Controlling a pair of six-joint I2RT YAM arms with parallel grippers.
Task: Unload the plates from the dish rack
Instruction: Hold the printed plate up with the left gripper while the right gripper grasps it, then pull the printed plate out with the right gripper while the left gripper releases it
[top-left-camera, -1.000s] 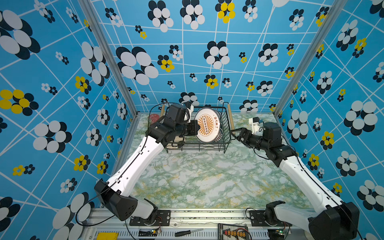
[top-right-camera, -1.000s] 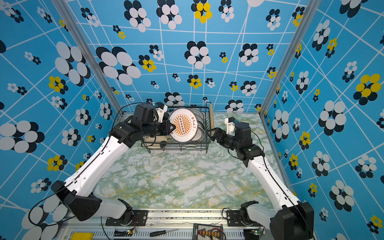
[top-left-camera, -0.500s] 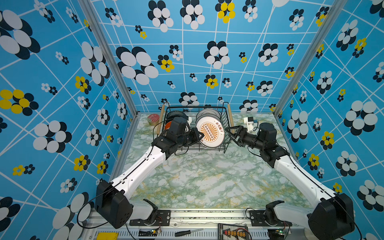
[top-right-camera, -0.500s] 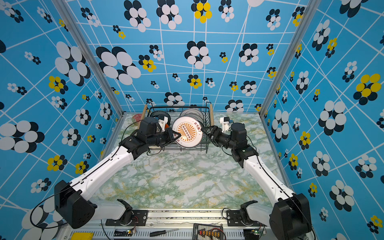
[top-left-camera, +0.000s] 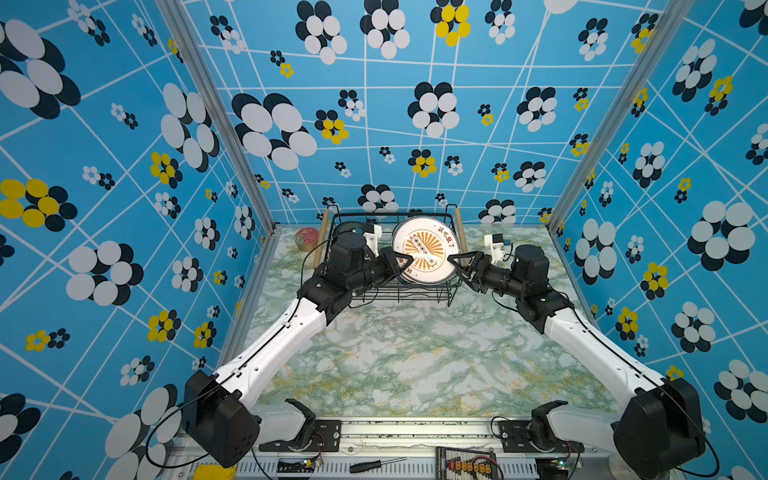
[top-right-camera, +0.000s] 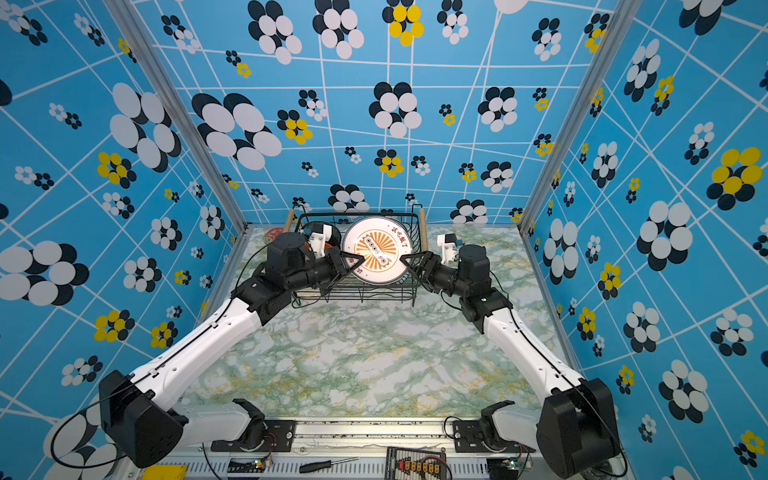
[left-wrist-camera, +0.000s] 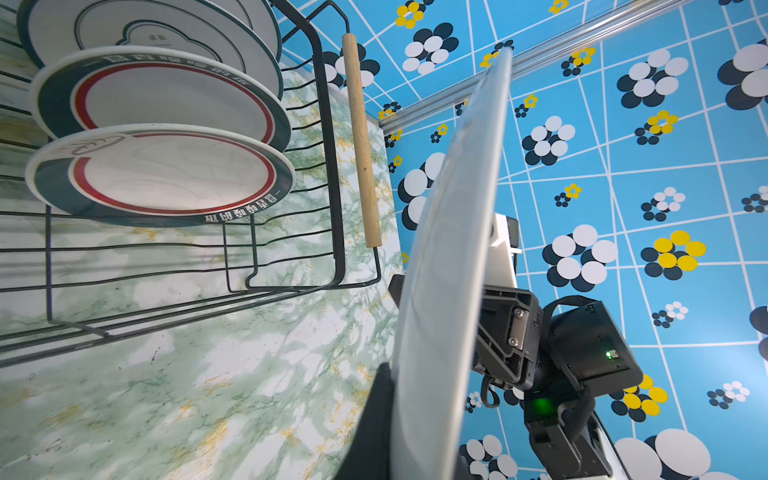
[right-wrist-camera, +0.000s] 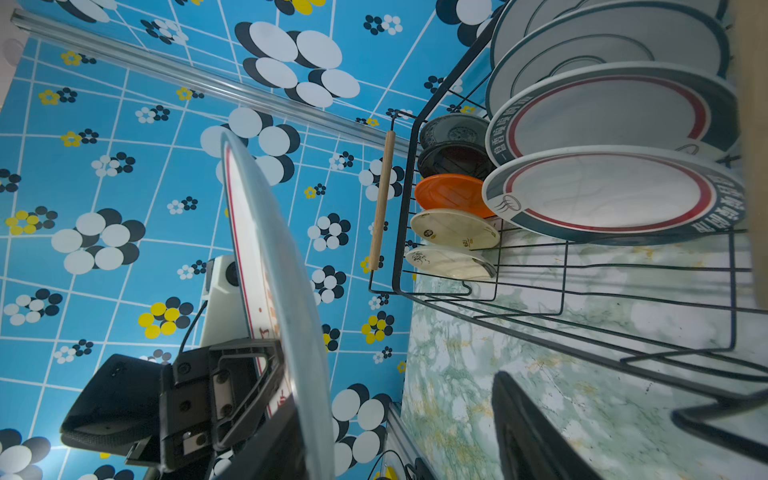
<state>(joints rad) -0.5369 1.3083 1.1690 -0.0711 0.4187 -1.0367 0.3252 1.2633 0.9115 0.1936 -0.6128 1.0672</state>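
White plate (top-left-camera: 424, 251) with orange sunburst; black wire rack (left-wrist-camera: 330, 166); green-veined marble table (top-left-camera: 415, 353).

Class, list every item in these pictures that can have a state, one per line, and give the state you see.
sunburst plate, out of the rack, held in the air.
left hand, shut on the sunburst plate's rim.
right hand, open, jaws straddling the opposite rim.
dish rack, upright, partly loaded.
racked plates, standing on edge in their slots.
red tin, lid on, beside the rack.
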